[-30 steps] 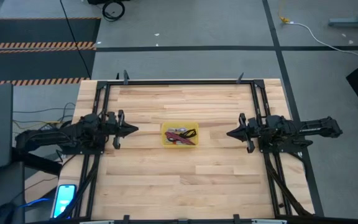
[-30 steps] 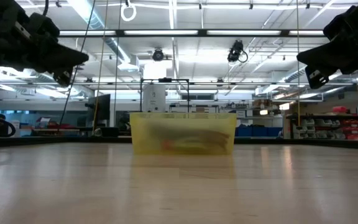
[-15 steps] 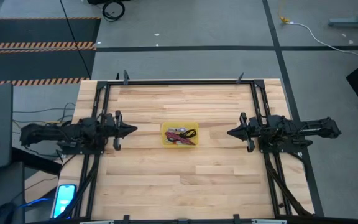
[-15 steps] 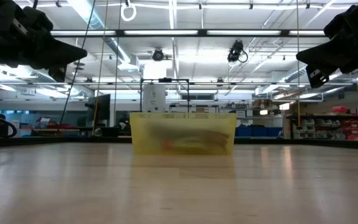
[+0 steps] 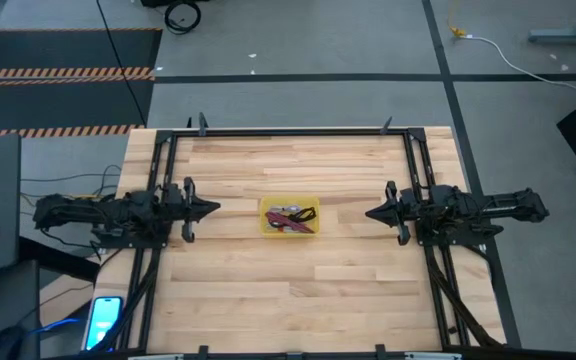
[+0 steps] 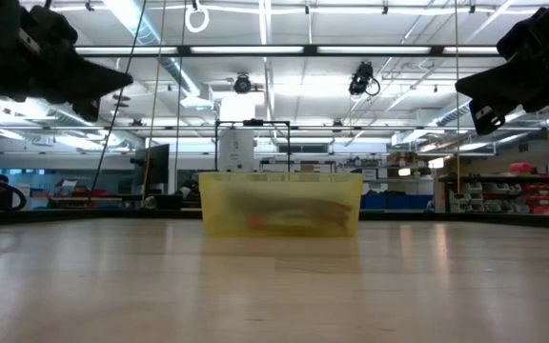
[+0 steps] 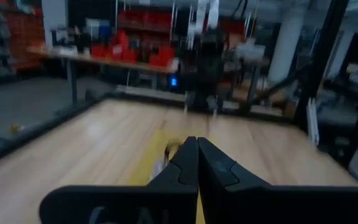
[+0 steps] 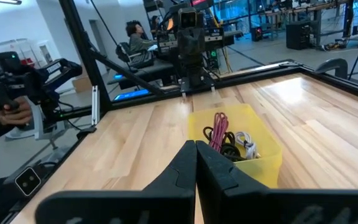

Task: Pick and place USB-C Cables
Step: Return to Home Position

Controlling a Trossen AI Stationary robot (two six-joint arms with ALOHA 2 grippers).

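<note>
**USB-C cables point(image 8: 227, 140) lie in the yellow bin point(image 5: 265, 226); both arms held off to the sides**

On the left side of the wooden table point(image 5: 348, 290), the left gripper point(image 5: 214, 208) hangs above the boards and points toward the middle. Its two dark fingers are pressed together with nothing between them, and it sits well apart from the bin. Off the table's near left corner lies a phone point(image 5: 105, 318) with its screen lit.

The see-through yellow bin stands on the boards at the centre, between the two arms and touched by neither. The cables are heaped inside it: the magenta-red cable point(image 8: 218, 129) arches up on top, the black cable point(image 8: 230, 151) is coiled beneath it, and the white cable point(image 8: 247, 145) loops against the wall. I cannot pick out the pale grey one in the tangle. From table height the contents show only as a blur through the wall.

On the right, the right gripper point(image 5: 369, 213) faces the bin from its own side. It is also well clear of the bin, with its fingers closed on each other and empty. Beyond the table a person point(image 8: 134, 38) sits at a desk.
</note>
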